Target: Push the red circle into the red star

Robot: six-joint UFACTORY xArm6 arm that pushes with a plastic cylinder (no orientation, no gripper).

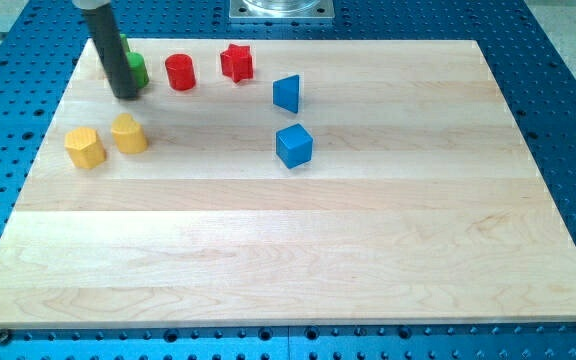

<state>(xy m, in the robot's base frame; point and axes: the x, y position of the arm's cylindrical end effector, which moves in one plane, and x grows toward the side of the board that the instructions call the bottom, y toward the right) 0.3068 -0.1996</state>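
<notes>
The red circle (180, 72) sits near the board's top left. The red star (236, 62) lies a short way to its right, with a small gap between them. My tip (125, 95) is down on the board to the left of the red circle, about one block's width away. The rod stands in front of a green block (137, 69) and hides most of it.
Two yellow blocks (84, 147) (128, 133) sit side by side below my tip. A blue triangle-like block (287, 93) and a blue cube (294, 145) stand right of the star. The wooden board (368, 250) rests on a blue perforated table.
</notes>
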